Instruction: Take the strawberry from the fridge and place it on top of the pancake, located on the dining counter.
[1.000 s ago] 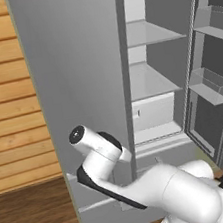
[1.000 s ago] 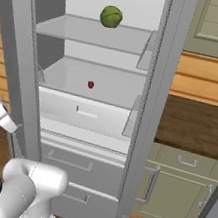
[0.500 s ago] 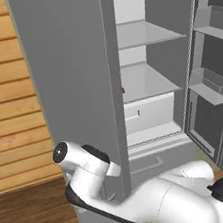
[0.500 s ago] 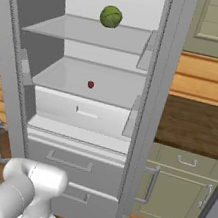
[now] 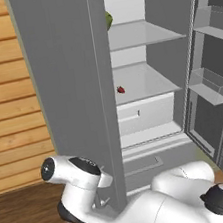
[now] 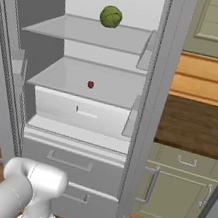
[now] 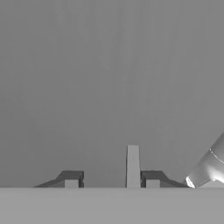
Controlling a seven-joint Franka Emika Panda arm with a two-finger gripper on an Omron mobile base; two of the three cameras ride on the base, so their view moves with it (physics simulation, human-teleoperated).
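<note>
The gripper (image 7: 111, 178) is showing its two dark fingertips (image 7: 70, 177) standing apart at the bottom of the hand view. A pale upright strip (image 7: 132, 166) is rising between them, nearer the right-hand tip. The right-hand tip is against it, but the jaws are spread and pinching nothing. Ahead of them is plain grey door (image 5: 68, 79), and part of my own white arm is poking in at the lower right.

The strawberry (image 5: 121, 89) is lying on the fridge's (image 6: 146, 112) middle white shelf, toward its front, well apart from the hand. The arm is reaching low at the lower left of the left base view, on the outer side of the open door.

The risk, as I judge it, is that the hand is sitting close against the door: swinging straight for the shelf could clip the door's edge, or knock it partly closed across the opening. A hasty reach could also nudge the tiny berry and roll it deeper.

A green leafy ball (image 6: 111, 16) is resting on the upper shelf, with two drawers (image 6: 71, 163) below. Plank walling (image 5: 5, 99) and wooden floor (image 5: 27, 212) are lying to the left, and a dark countertop (image 6: 194, 126) over pale green cabinets (image 6: 178, 189) is to the right.
</note>
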